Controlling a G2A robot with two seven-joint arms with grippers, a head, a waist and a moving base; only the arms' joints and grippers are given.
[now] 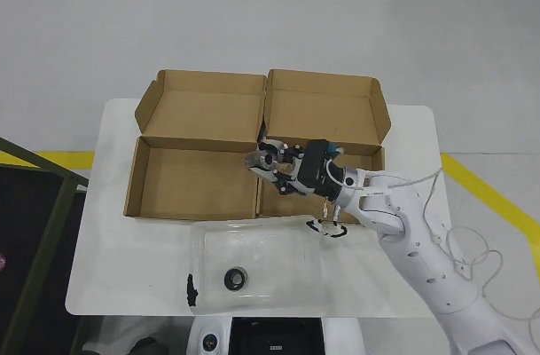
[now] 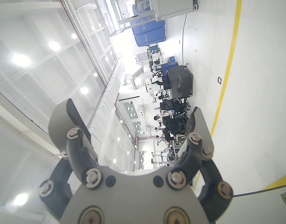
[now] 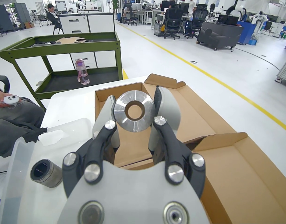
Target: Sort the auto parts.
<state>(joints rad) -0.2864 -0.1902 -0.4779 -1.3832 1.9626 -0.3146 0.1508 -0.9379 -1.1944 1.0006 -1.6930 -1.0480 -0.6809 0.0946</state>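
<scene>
Where two boxes (image 1: 194, 182) meet, the right pincer (image 3: 134, 102) clamps a disc (image 3: 133, 125) — edgewise.

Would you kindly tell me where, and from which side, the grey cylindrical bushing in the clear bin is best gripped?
Grip the bushing across its smooth outer wall, about mid-length, coming straight down from above. It appears to stand on its end in the clear bin, so its rounded flanks are exposed to the fingers, while the bin's walls would likely hinder a sideways approach.
</scene>
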